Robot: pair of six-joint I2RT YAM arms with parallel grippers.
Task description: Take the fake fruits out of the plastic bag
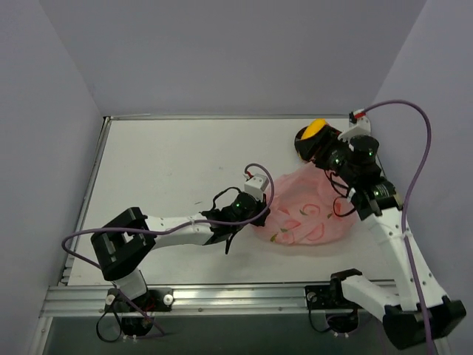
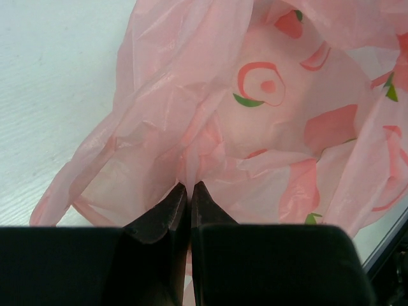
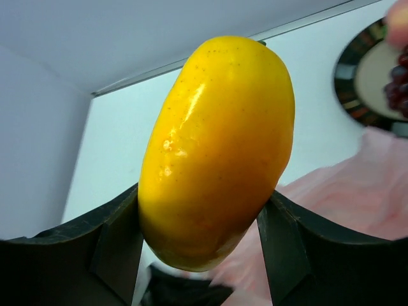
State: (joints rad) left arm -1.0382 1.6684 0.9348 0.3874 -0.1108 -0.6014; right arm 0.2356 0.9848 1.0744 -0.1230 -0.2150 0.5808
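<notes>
- We see the left fingers (image 2: 180,203) clenched tip to tip, with a gathered fold of the plastic bag (image 2: 274,127) pinched between them.
- The pink film fans out from that pinch; it is crinkled and translucent, printed with red-pink fruit shapes and small green leaves.
- In the top view we see the bag lying on the tabletop (image 1: 170,170), right of centre, between the two arms. The left arm reaches its near-left edge.
- We can't tell from the left wrist view whether any fruit is inside the bag; we only see film and prints.
- The right fingers (image 3: 118,252) are grasping the yellow fake fruit (image 3: 213,153), one finger on each side of its lower half. It is glossy, oval and roughly upright.
- In the top view that fruit sits at the dark-rimmed plate (image 1: 301,142), at the far right of the tabletop, just beyond the bag's far edge.
- We can't tell whether the fruit touches the plate.
- In the right wrist view we see a dark red grape cluster (image 3: 398,89) on the plate's pale centre, cut off by the frame edge.
- A blurred pink shape shows above the grapes, too blurred for us to name.
</notes>
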